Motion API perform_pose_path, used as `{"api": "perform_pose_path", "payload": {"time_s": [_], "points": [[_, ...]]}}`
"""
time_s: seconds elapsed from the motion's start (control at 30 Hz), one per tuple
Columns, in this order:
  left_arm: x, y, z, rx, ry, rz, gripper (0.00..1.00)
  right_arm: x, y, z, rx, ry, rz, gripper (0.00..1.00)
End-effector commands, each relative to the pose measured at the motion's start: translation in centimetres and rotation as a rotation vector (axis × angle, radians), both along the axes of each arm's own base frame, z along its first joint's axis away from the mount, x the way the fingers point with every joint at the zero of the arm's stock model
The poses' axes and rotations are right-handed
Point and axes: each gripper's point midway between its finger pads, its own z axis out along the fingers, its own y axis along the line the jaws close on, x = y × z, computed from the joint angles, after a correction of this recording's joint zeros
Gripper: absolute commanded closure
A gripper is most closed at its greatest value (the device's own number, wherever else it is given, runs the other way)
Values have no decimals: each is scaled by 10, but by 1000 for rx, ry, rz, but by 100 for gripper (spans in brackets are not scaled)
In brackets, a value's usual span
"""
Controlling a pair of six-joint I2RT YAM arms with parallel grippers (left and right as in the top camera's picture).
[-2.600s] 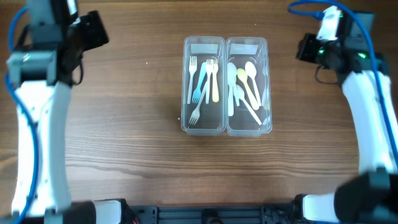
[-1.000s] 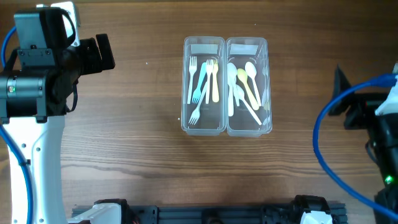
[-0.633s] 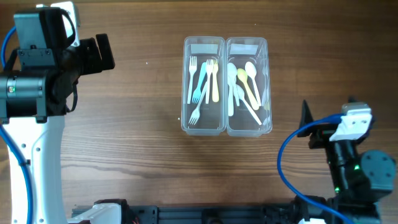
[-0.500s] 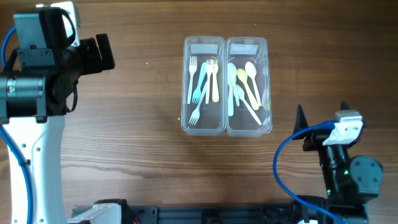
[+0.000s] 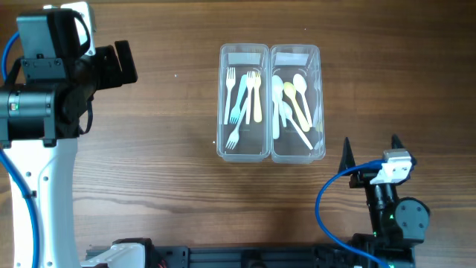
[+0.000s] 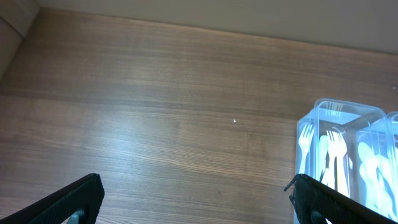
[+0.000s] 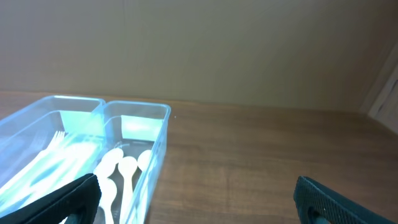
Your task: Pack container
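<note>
Two clear plastic containers stand side by side at the table's middle. The left one (image 5: 222, 104) holds several forks (image 5: 243, 97), white, blue and yellow. The right one (image 5: 322, 104) holds several spoons (image 5: 294, 100). My left gripper (image 5: 123, 63) hangs open over bare wood far to the left of them, with nothing between its fingers (image 6: 69, 200). My right gripper (image 5: 370, 149) stands open near the front right, just behind the spoon container's near corner and apart from it. In the right wrist view the spoon container (image 7: 163, 134) lies ahead on the left.
The left arm's white link (image 5: 44, 201) runs down the table's left side. The right arm's base and blue cable (image 5: 327, 216) sit at the front right edge. A pale wall (image 7: 199, 50) rises beyond the table's far edge.
My right arm has folded back from the right edge to the front right by its base, gripper now open. The left arm has shifted slightly and its gripper has opened wider; the containers have not moved.
</note>
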Motion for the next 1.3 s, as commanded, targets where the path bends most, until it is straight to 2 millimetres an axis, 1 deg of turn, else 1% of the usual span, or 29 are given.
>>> {"api": "perform_pose_path", "payload": {"time_s": [0.0, 0.03, 0.1, 0.87, 0.9, 0.93, 1.0, 1.03, 1.07, 1.13, 1.2, 1.23, 1.27], "points": [[-3, -2, 8, 5, -22, -15, 0, 2, 2, -7, 17, -21, 13, 0], [-3, -2, 8, 5, -22, -15, 0, 3, 2, -9, 18, -17, 13, 0], [-3, -2, 8, 5, -22, -15, 0, 4, 2, -21, 20, 8, 12, 0], [-3, -2, 8, 5, -22, -15, 0, 5, 2, -21, 19, 3, 12, 0], [-5, -2, 10, 5, -24, -15, 0, 5, 2, -21, 19, 3, 12, 0], [-12, -3, 12, 4, -24, -17, 0, 5, 2, -21, 19, 3, 12, 0], [-31, -8, 25, -19, -62, -42, 0, 5, 2, -21, 19, 3, 12, 0], [-45, -13, 34, -39, -105, -65, 0, 5, 2, -21, 19, 3, 12, 0], [-55, -17, 41, -52, -150, -83, 0, 5, 2, -21, 19, 3, 12, 0], [-65, -18, 50, -51, -264, -91, 0, 5, 2, -21, 19, 3, 12, 0], [-76, -18, 44, -47, -356, -93, 0, 5, 2, -21, 19, 3, 12, 0], [-81, -18, 35, -45, -410, -95, 0, 5, 2, -21, 19, 3, 12, 0], [-85, -18, 22, -44, -464, -96, 0, 5, 2, -21, 19, 3, 12, 0]]}}
